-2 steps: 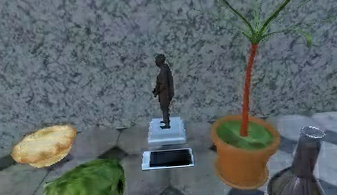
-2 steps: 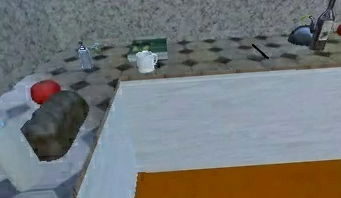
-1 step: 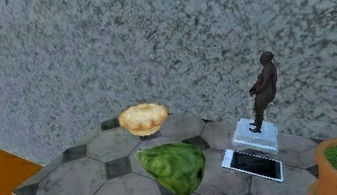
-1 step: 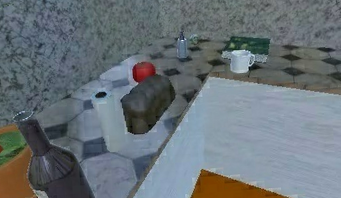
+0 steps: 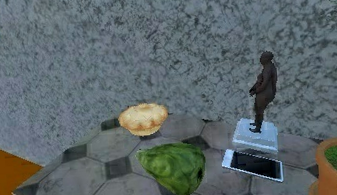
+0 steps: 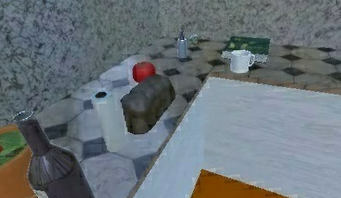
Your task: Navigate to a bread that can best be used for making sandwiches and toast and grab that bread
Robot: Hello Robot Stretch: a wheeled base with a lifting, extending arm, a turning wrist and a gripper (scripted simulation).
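while just beside a white roll (image 6: 108,123), dark loaf (image 6: 147,102) on counter (image 6: 297,70)

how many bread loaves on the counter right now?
1. A round pale pie sits on the tiled counter in the forward view, behind the lettuce. A dark oblong loaf lies in the arm side view, near a red fruit. More could be hidden behind the bottle.

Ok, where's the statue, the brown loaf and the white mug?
statue (image 5: 265,84), forward view, on its feet.
brown loaf (image 6: 147,104), arm side view, on its long side.
white mug (image 6: 240,61), arm side view, on its base.
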